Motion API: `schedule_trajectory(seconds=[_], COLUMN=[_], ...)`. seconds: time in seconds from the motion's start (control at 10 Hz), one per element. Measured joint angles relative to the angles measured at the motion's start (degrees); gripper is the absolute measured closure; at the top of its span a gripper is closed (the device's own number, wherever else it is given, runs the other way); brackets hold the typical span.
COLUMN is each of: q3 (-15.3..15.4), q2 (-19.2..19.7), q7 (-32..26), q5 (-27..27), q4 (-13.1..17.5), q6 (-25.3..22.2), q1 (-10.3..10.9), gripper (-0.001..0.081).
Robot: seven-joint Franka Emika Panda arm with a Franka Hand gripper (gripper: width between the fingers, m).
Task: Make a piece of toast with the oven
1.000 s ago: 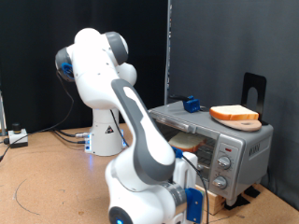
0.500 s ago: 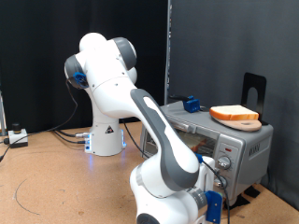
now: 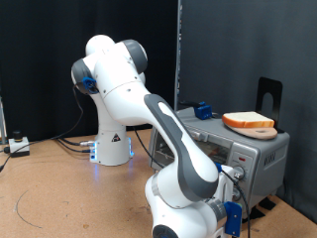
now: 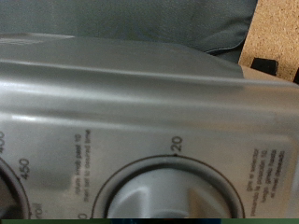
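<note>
The silver oven (image 3: 260,151) stands at the exterior view's right, its knob panel facing me. My arm reaches down across its glass door and hides part of it, so the piece of toast may be hidden if it is inside. A flat tan thing with an orange edge (image 3: 248,121) lies on the oven's top; it is a slice of bread on a board. My gripper (image 3: 230,204) is low in front of the knob panel, its fingers not visible. The wrist view shows the oven's panel (image 4: 140,103) very close, with a round knob (image 4: 163,194) under a "20" mark.
A black bracket (image 3: 269,94) and a small blue thing (image 3: 203,109) stand on the oven's top. The oven sits on a wooden base (image 3: 254,206). The robot's pedestal (image 3: 111,149) and cables (image 3: 20,147) are at the exterior view's left. A second knob (image 4: 7,191) shows beside temperature marks.
My arm has swung towards the exterior view's right, across the oven's front. The hand has moved from the door area to the knob panel, and the arm now covers part of the glass.
</note>
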Motion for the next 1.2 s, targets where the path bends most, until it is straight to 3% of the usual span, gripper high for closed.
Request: schedule_trajectory(seconds=[0.2, 0.3, 0.4, 0.5, 0.6, 0.7, 0.9, 1.2], q3=[0.0, -0.1, -0.1, -0.1, -0.1, -0.1, 0.1, 1.6], q2=[0.0, 0.0, 0.0, 0.0, -0.3, -0.3, -0.5, -3.5], q7=[0.0, 0.0, 0.0, 0.0, 0.0, -0.1, -4.2, -19.9], q5=[0.0, 0.0, 0.0, 0.0, 0.1, 0.1, 0.1, 2.1], q4=[-0.4, -0.6, -0.8, -0.9, -0.9, -0.9, -1.3, -6.8], q6=[0.0, 0.0, 0.0, 0.0, -0.4, -0.4, 0.0, 5.7], q1=[0.0, 0.0, 0.0, 0.0, -0.2, -0.2, -0.4, -2.5], gripper=[0.0262, 0.0262, 0.0446, 0.058, 0.058, 0.0711, 0.0711, 0.0711])
